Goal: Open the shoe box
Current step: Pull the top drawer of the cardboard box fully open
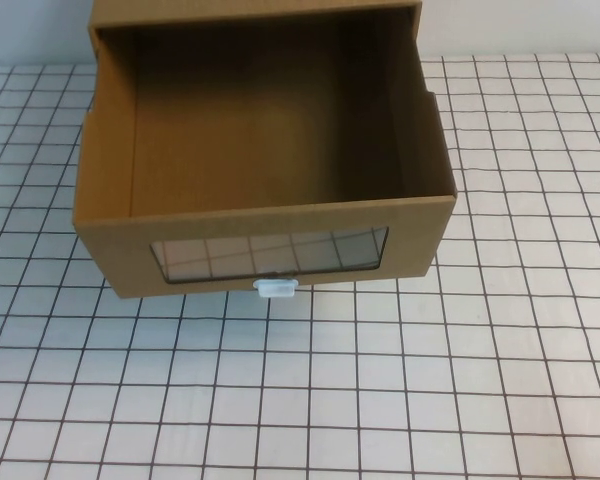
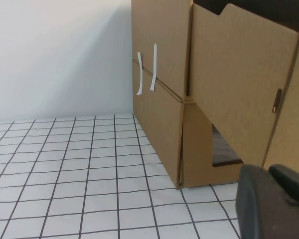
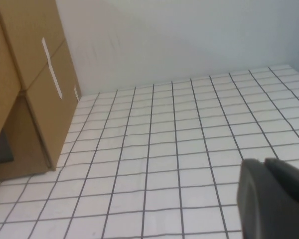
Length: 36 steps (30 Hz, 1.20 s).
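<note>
— Where is the shoe box (image 1: 260,240)?

— At the far side of the table (image 1: 430,400), which is white with a dark grid, near a plain pale wall (image 2: 55,55). Its drawer stands out toward the robot.

— And the claws?

— The left gripper (image 2: 270,174) is low over the table, near the box's left side; wide or narrow, I cannot tell. The right gripper (image 3: 265,167) is low on the box's right, apart from it, closed on nothing.
</note>
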Tool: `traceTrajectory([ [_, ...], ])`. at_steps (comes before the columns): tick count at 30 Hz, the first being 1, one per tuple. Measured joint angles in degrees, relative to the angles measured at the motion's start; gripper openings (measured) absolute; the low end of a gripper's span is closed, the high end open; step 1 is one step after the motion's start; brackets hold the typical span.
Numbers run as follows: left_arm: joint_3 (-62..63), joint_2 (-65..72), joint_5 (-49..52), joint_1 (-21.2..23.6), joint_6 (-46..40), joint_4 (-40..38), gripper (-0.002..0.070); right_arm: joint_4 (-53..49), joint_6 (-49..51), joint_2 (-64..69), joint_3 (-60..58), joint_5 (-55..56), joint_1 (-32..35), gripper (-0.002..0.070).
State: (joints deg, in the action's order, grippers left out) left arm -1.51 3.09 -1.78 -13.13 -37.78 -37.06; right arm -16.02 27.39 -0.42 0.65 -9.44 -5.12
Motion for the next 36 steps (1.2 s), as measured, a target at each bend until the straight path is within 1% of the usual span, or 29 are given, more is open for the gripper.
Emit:
traceTrajectory([
  [6, 0.0, 0.0, 0.0, 0.0, 0.0, 0.0, -0.0002, 0.0, -0.2, 0.0, 0.0, 2.1, 0.0, -0.0013],
  [7, 0.0, 0.0, 0.0, 0.0, 0.0, 0.0, -0.0002, 1.4, -1.4, 0.0, 0.0, 2.2, 0.0, -0.0013],
  [8, 0.0, 0.0, 0.0, 0.0, 0.0, 0.0, -0.0002, 4.5, -4.0, 0.0, 0.0, 2.2, 0.0, -0.0013],
  [9, 0.0, 0.0, 0.0, 0.0, 0.0, 0.0, -0.0002, 9.3, -9.1, 0.0, 0.0, 1.9, 0.0, -0.0013],
  [10, 0.0, 0.0, 0.0, 0.0, 0.0, 0.0, -0.0002, 15.1, -15.8, 0.0, 0.0, 1.2, 0.0, -0.0013],
  [12, 0.0, 0.0, 0.0, 0.0, 0.0, 0.0, -0.0002, 23.4, -27.4, 0.0, -0.7, 0.6, 0.0, -0.0013],
  [13, 0.0, 0.0, 0.0, 0.0, 0.0, 0.0, -0.0002, 25.8, -31.2, 0.0, -1.3, 0.6, 0.0, -0.0013],
  [15, 0.0, 0.0, 0.0, 0.0, 0.0, 0.0, -0.0002, 27.3, -34.7, 0.0, -1.9, -0.2, 0.0, -0.0013],
  [24, 0.0, 0.0, 0.0, 0.0, 0.0, 0.0, -0.0002, 27.5, -36.9, 0.0, -2.0, -10.9, 0.0, -0.0013],
  [36, 0.0, 0.0, 0.0, 0.0, 0.0, 0.0, -0.0002, 27.5, -37.0, 0.0, -2.0, -11.6, 0.0, -0.0014],
])
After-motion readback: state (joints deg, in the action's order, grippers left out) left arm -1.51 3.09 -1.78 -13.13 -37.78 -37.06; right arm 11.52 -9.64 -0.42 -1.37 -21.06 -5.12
